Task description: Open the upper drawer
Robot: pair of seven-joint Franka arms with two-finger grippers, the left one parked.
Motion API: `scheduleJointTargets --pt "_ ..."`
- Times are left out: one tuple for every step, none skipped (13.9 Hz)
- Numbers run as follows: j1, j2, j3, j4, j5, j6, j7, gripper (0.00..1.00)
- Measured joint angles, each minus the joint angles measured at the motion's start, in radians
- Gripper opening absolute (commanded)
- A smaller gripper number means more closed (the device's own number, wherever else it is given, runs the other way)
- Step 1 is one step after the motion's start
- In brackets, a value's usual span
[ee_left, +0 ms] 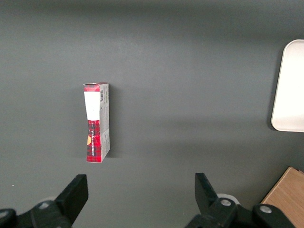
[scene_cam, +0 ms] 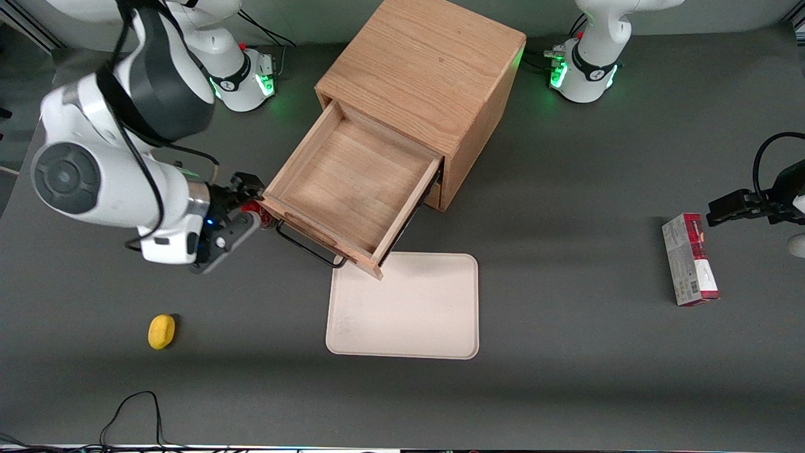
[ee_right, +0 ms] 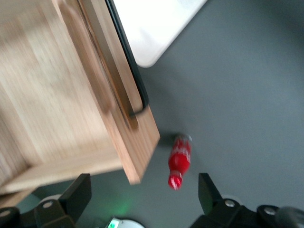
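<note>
Upper drawer (scene_cam: pixel 352 189) stands pulled well out of the oak cabinet (scene_cam: pixel 421 82), over the tray (scene_cam: pixel 402 308); rigid, likely light on its runners, best taken by its thin black bar handle (scene_cam: pixel 308 248), beside which the gripper (scene_cam: pixel 251 211) hangs spread and empty.

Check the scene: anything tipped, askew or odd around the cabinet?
Two things. A small red bottle stands upright on the table beside the upper drawer's front corner, close by the gripper, whose fingers are open. The cabinet sits skewed to the table edges, so the pulled-out drawer overhangs a corner of the tray.
</note>
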Motion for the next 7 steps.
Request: scheduleJointTargets --pt "0.000 -0.051 -0.032 -0.061 0.000 -0.001 0.000 1.00" --pt "-0.002 -0.100 -0.062 -0.119 -0.001 -0.001 0.006 1.00" --pt "-0.003 -0.144 -0.091 -0.175 -0.002 0.000 0.030 1.00" --pt "-0.005 -0.180 -0.117 -0.221 -0.008 0.002 0.066 1.00" --pt "-0.006 -0.205 -0.138 -0.255 -0.021 0.007 0.092 1.00" --pt "-0.006 -0.220 -0.155 -0.274 -0.034 0.012 0.109 1.00" --pt "-0.006 -0.229 -0.178 -0.286 -0.041 0.021 0.120 1.00"
